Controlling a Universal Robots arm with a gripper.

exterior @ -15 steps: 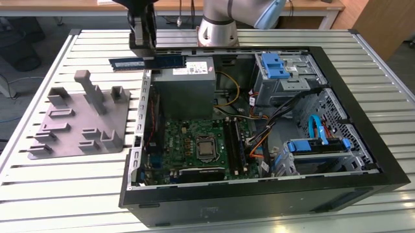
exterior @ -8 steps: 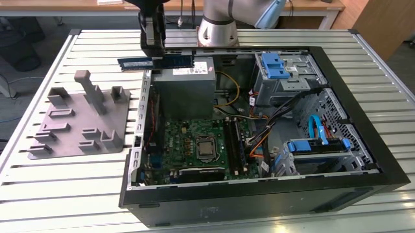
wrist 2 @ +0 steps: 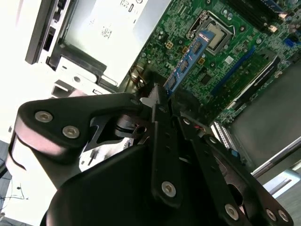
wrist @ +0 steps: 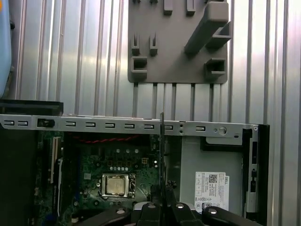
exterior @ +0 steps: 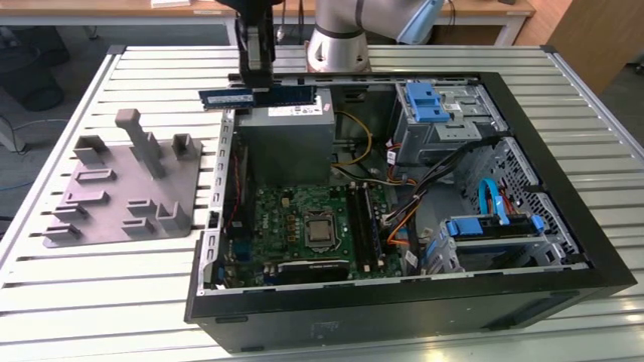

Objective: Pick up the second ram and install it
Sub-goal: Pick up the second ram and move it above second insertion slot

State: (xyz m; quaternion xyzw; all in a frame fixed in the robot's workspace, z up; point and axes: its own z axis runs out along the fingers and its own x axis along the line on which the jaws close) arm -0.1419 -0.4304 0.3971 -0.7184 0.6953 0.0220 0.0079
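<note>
From the exterior view I see the black hand [exterior: 259, 87] closed on the second ram [exterior: 292, 96], a slim, long, dark blue memory stick. It grips the stick near the middle and holds it level in the air, broad face to the camera. The stick hangs over the far rim of the open black computer tower case [exterior: 403, 309], just above the grey metal power supply box [exterior: 286, 139]. The case lies on its side on the slatted aluminium bench [exterior: 101, 302]. The grey plastic fixture plate with upright posts [exterior: 126, 185] sits beside the case on the exterior view's left, well apart from the stick.

The second wrist view gives me what that one cannot: the stick [wrist 2: 188, 59] runs out from the pinched hand [wrist 2: 157, 94], blue with a row of rectangular chips. Beneath it are the green motherboard [wrist 2: 181, 21] and its square silver processor socket [wrist 2: 214, 35]. In the first wrist view the stick [wrist: 162, 155] is edge-on, a thin dark line crossing the case's slotted metal rail [wrist: 108, 125], with the fixture plate [wrist: 178, 42] on the bench beyond.

In the exterior view, the stick carries a small pale label on the part toward the left, too small for me to read. A white sticker [wrist: 211, 188] with printed text and square codes sits on the power supply box.
</note>
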